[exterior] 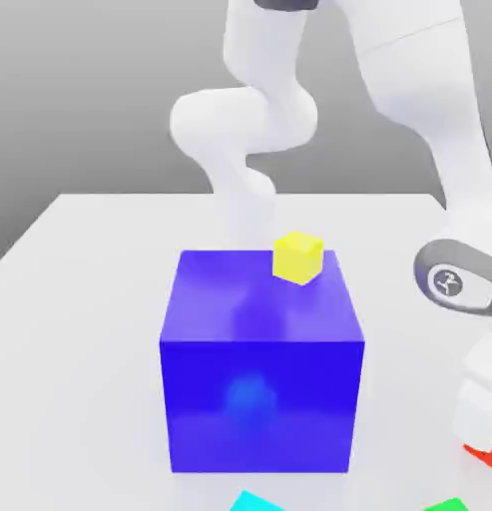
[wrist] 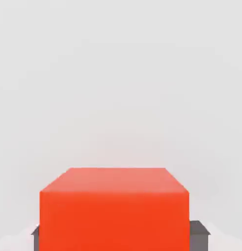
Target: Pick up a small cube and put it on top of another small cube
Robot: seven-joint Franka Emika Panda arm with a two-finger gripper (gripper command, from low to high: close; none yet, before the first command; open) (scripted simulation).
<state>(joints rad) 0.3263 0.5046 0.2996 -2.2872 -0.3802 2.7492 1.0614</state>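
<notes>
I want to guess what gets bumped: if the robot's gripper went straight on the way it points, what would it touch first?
Probably the white table, just under the red cube it grips; how close is hard to tell.

white rounded arm (exterior: pixel 409 70), grey-ringed joint (exterior: pixel 459 277), black logo (exterior: pixel 448 282)

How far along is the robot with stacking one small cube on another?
Done: the pincer is closed on the small red cube, touching both sides. In hand: that cube, down by the table. Left: carrying and stacking it; the small yellow cube on the big blue cube has nothing on top.
</notes>
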